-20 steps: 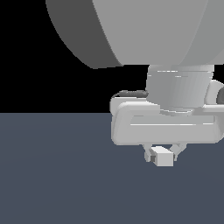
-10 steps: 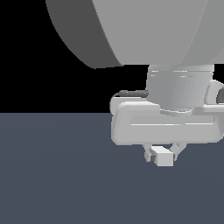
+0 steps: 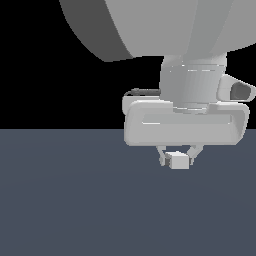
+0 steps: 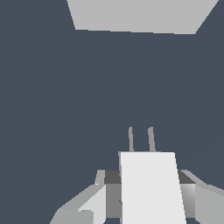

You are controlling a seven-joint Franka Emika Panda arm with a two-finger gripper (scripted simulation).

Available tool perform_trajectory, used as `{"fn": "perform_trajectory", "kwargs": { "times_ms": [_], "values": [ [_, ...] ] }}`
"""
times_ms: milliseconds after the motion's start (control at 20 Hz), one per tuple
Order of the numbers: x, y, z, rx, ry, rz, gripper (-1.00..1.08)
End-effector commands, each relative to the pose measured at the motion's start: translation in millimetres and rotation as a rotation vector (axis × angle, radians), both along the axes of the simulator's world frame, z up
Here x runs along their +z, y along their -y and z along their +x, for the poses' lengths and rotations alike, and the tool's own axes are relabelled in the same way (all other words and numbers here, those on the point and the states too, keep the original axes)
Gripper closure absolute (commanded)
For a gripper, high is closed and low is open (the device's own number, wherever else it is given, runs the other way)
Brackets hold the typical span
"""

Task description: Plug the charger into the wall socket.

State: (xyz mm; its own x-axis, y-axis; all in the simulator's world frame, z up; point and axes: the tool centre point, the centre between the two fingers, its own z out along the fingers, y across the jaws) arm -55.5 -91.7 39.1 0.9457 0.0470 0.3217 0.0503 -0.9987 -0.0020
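The charger (image 3: 178,160) is a small light grey block held between the fingers of my gripper (image 3: 177,159), a little above the dark floor. In the wrist view the charger (image 4: 151,188) fills the space between the fingers (image 4: 83,205), and two thin prongs (image 4: 141,139) stick out of its far end. The wall socket (image 4: 135,16) shows in the wrist view as a light grey panel, cut off by the frame edge and well apart from the prongs. Its centre dot is out of view. The socket does not show in the exterior view.
The dark blue-grey floor (image 3: 75,200) spreads under the gripper. The arm's large grey body (image 3: 165,30) fills the upper part of the exterior view.
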Motion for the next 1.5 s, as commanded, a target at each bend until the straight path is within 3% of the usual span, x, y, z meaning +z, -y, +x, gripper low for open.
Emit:
{"fn": "perform_trajectory", "kwargs": {
  "times_ms": [0,550,1100,1450],
  "values": [
    [14.0,-2.9,9.9,-0.012,0.002,0.001,1.08],
    [58.5,-7.9,43.7,-0.057,0.000,-0.001,1.08],
    [61.0,-7.8,48.0,-0.059,0.000,-0.002,1.08],
    [61.1,-7.7,65.6,-0.059,0.000,-0.003,1.08]
  ]
}}
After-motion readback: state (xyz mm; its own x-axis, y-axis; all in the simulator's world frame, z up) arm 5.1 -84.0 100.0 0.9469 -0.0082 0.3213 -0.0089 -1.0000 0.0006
